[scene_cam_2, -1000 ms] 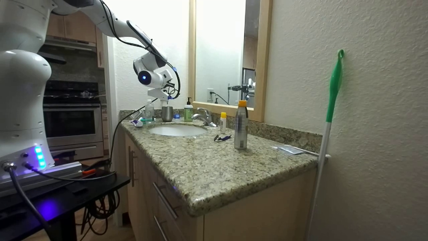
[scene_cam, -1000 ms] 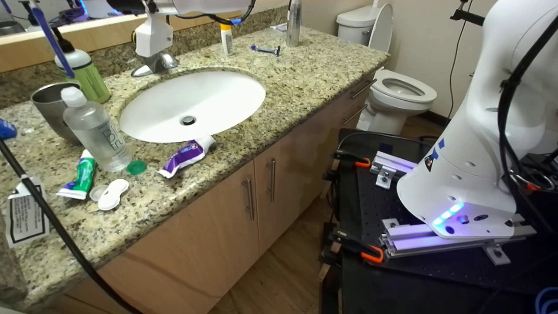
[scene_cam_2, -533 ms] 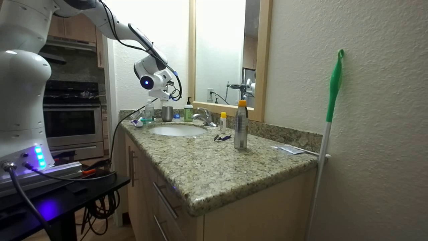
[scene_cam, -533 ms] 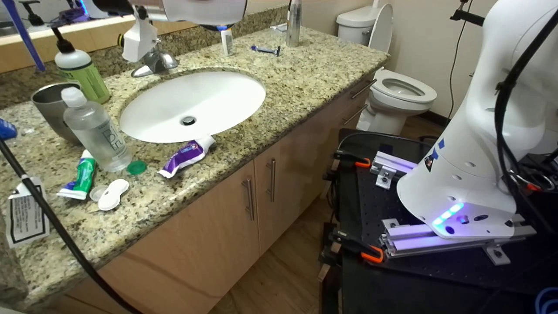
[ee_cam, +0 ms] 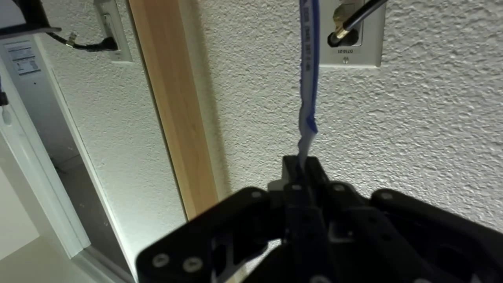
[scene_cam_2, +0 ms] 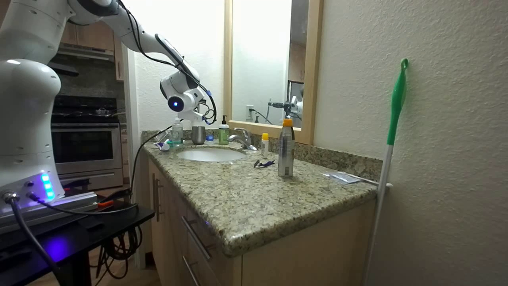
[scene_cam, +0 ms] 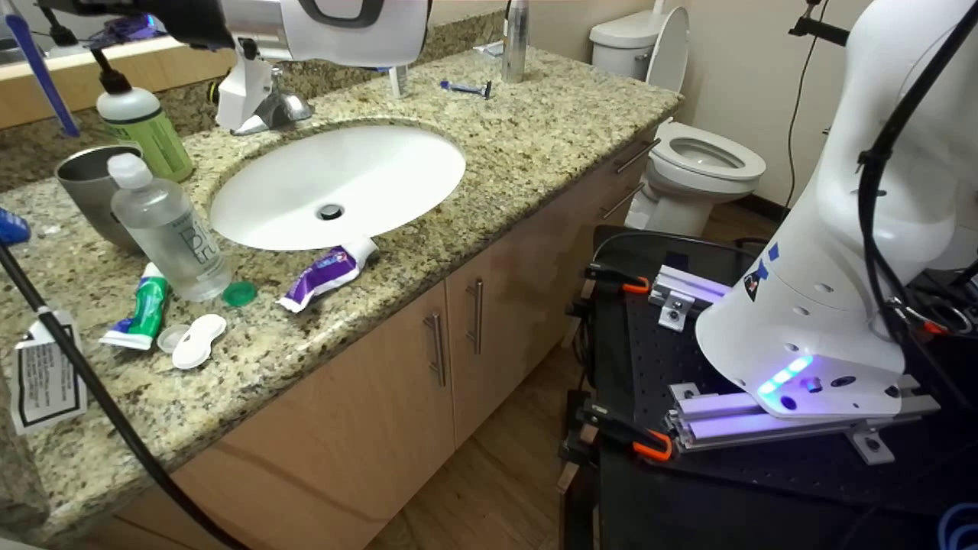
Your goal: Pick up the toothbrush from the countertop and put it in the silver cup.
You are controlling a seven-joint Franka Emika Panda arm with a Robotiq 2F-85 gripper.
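"Compared with a second ago, the arm's wrist [scene_cam_2: 188,99] is sitting lower in both exterior views, and in an exterior view the toothbrush [scene_cam: 44,75] is showing farther left above the silver cup [scene_cam: 95,195]."

"So what is the tool [ee_cam: 301,167] doing?"

"It's clenching the toothbrush; in the wrist view you're seeing it poking out of that grip and stretching away."

"And how is it lying against the silver cup?"

"Slanting. In an exterior view its lower end is hanging just above the rim, apart from it, though I'm not managing to tell whether it's over the mouth or behind."

"What about the silver cup itself?"

"It's standing upright on the tabletop [scene_cam: 535,114]. A clear bottle [scene_cam: 172,237] is standing just beside it, a green soap bottle [scene_cam: 149,134] is standing near it, and a purple tube [scene_cam: 328,273] is lying farther off than the clear bottle."
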